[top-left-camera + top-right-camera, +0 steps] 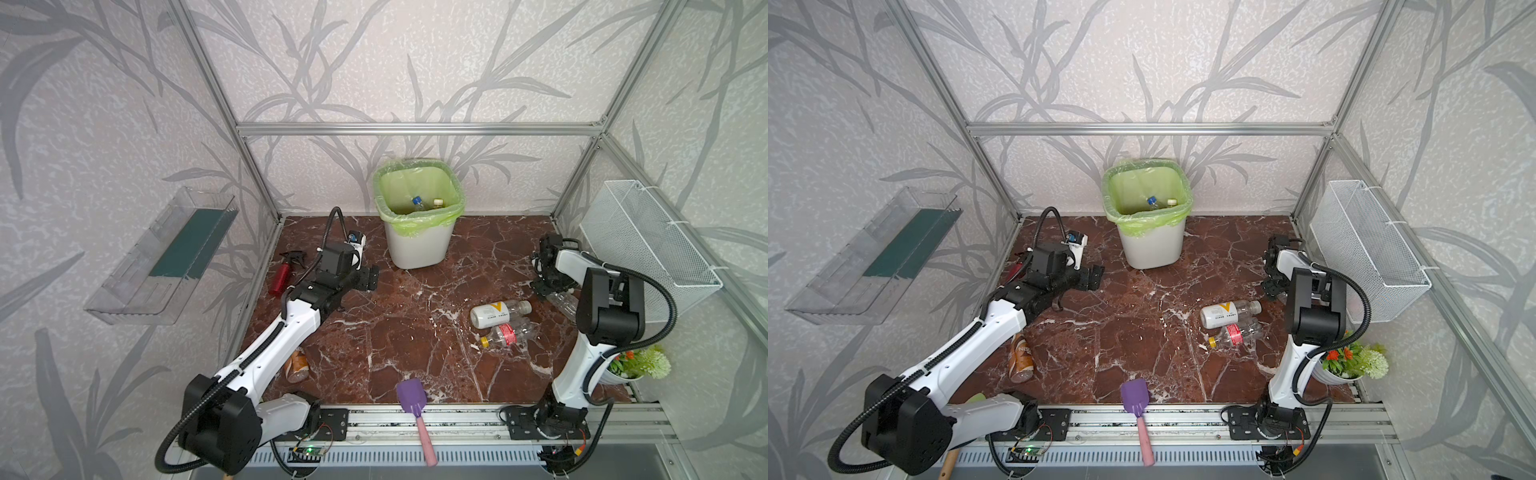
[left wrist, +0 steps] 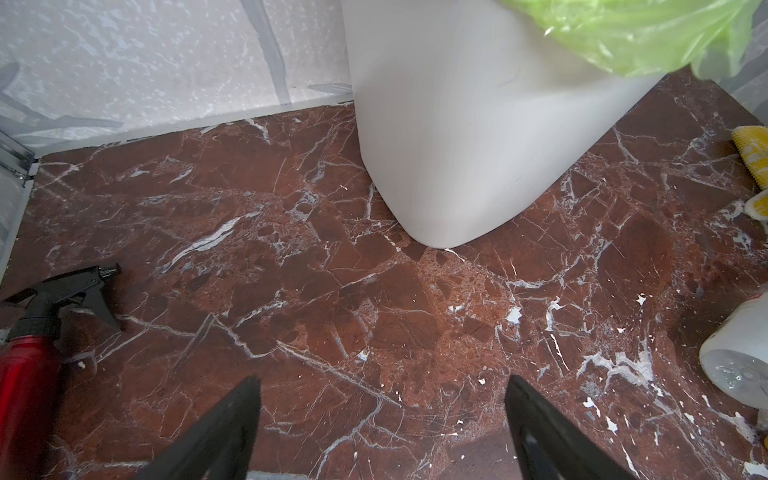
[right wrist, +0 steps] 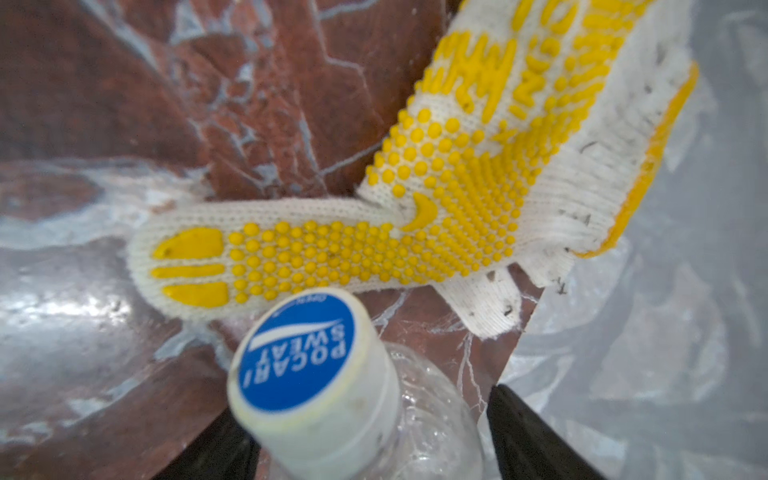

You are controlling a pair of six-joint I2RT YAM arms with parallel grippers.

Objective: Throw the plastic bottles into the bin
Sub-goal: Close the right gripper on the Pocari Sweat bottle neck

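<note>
The bin (image 1: pixel 417 245) (image 1: pixel 1152 249), white with a green liner, stands at the back wall with two bottles (image 1: pixel 417 202) inside. On the marble lie a white-label bottle (image 1: pixel 496 312) (image 1: pixel 1225 313), a red-label bottle with a yellow cap (image 1: pixel 505 334) and a brown coffee bottle (image 1: pixel 297 365) partly under the left arm. My right gripper (image 1: pixel 546 286) (image 3: pixel 370 415) straddles a clear bottle (image 3: pixel 424 415) with a blue-and-white cap; a slim gap shows beside one finger (image 3: pixel 536 440). My left gripper (image 1: pixel 372 278) (image 2: pixel 382 380) hangs open and empty, left of the bin (image 2: pixel 457 145).
A red spray bottle (image 1: pixel 281 277) (image 2: pixel 25 374) lies at the left wall. A yellow-dotted glove (image 3: pixel 415 232) lies by the right gripper. A purple scoop (image 1: pixel 411 399), potted plant (image 1: pixel 640 363), wire basket (image 1: pixel 648 245) and clear tray (image 1: pixel 166 253) line the edges.
</note>
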